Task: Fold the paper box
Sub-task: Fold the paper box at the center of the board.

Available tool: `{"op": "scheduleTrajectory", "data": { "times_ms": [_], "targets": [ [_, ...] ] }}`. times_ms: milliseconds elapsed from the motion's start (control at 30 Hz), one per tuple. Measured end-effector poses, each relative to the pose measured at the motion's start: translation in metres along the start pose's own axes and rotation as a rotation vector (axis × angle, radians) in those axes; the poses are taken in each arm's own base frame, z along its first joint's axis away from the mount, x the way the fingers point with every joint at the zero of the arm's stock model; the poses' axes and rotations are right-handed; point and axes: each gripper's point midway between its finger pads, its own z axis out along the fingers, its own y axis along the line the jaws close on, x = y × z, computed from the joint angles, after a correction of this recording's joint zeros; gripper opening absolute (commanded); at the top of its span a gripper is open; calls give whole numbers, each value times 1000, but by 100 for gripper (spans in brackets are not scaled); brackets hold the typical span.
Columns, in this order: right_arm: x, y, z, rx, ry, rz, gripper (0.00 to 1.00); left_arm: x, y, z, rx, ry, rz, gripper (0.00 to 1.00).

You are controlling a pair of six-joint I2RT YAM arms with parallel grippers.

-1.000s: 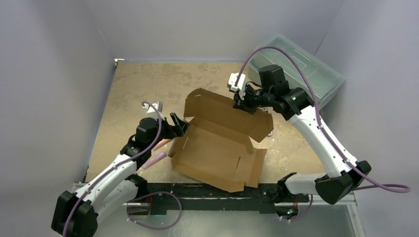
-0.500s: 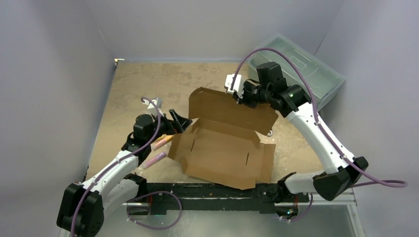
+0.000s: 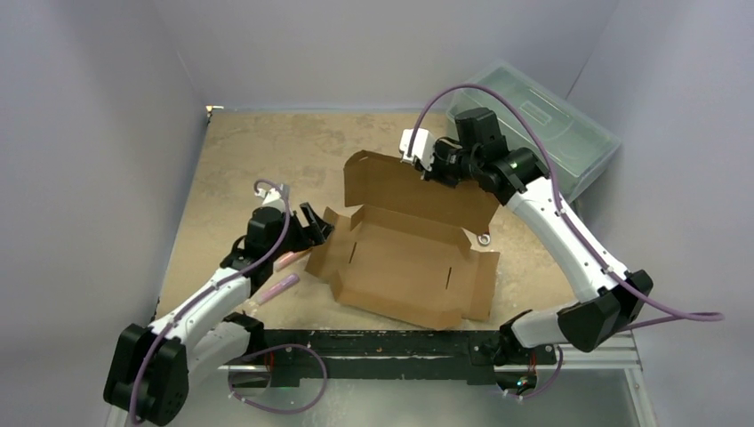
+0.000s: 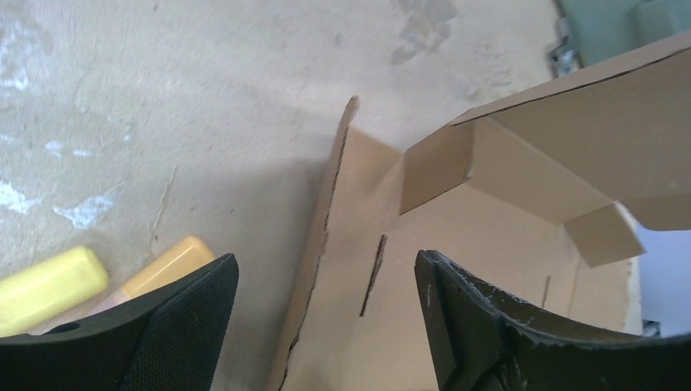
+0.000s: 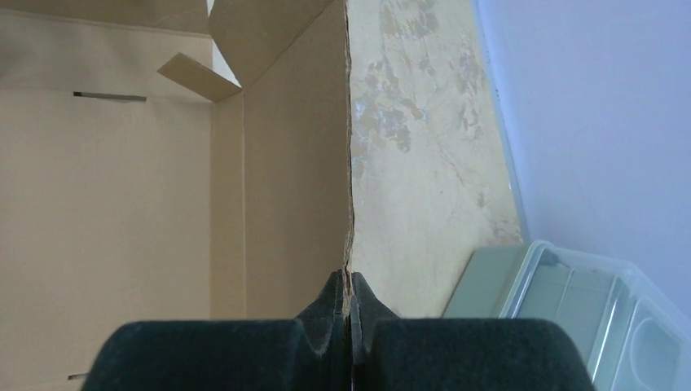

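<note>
Mottled tan surface (image 3: 267,160), walled in grey. One paper box (image 3: 400,267) lay open near its middle, lid flap raised. Your right fingers (image 5: 334,301) were clenched on that flap's edge; your left fingers (image 4: 175,318) stood released, straddling the box's left wall. One plastic toolbox (image 3: 569,133) sat at the far right corner.

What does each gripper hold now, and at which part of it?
The right gripper pinches the box at the top edge of its raised lid. The left gripper, open at a side flap, holds nothing.
</note>
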Motion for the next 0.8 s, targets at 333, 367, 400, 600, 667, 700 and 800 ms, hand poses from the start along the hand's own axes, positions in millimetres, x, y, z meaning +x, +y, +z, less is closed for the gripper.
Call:
{"op": "scheduleTrajectory", "data": {
  "times_ms": [333, 367, 400, 600, 667, 700, 800],
  "targets": [
    [5, -14, 18, 10, 30, -4, 0, 33, 28, 29, -114, 158, -21, 10],
    [5, -15, 20, 9, 30, -4, 0, 32, 27, 32, -113, 163, -20, 4],
    [5, -16, 21, 9, 30, -3, 0, 30, 25, 35, -109, 166, -15, 1],
    [5, -24, 34, 21, 38, 28, 14, 14, 14, 41, -111, 147, 10, 0],
    [5, -31, 39, 42, 52, 63, 33, 6, 10, 41, -138, 140, 23, 0],
    [5, -34, 41, 55, 59, 84, 42, 2, 9, 42, -155, 139, 29, 0],
    [8, -42, 42, 85, 66, 144, 56, -5, 4, 47, -191, 142, 49, 0]
  ]
}}
